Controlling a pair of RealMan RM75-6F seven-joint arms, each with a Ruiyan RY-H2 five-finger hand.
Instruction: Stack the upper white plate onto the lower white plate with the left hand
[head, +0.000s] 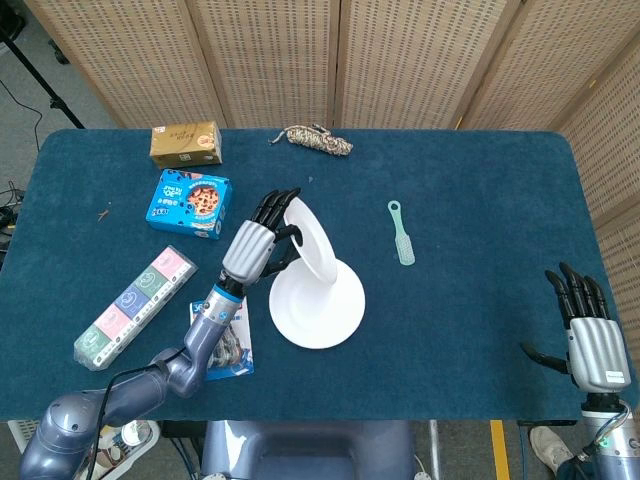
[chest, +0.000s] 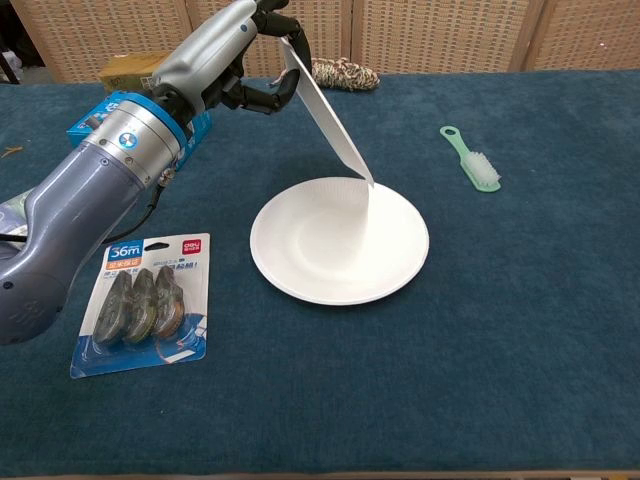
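Note:
My left hand grips one white plate by its upper edge. That plate is tilted steeply, its lower rim hanging just over the far part of the other white plate, which lies flat on the blue table; whether they touch I cannot tell. My right hand is open, fingers spread, at the table's near right corner, well away from both plates.
A green brush lies right of the plates. A tape pack sits left of the flat plate. A blue cookie box, a tan box, a rope bundle and a long packet lie further left and back.

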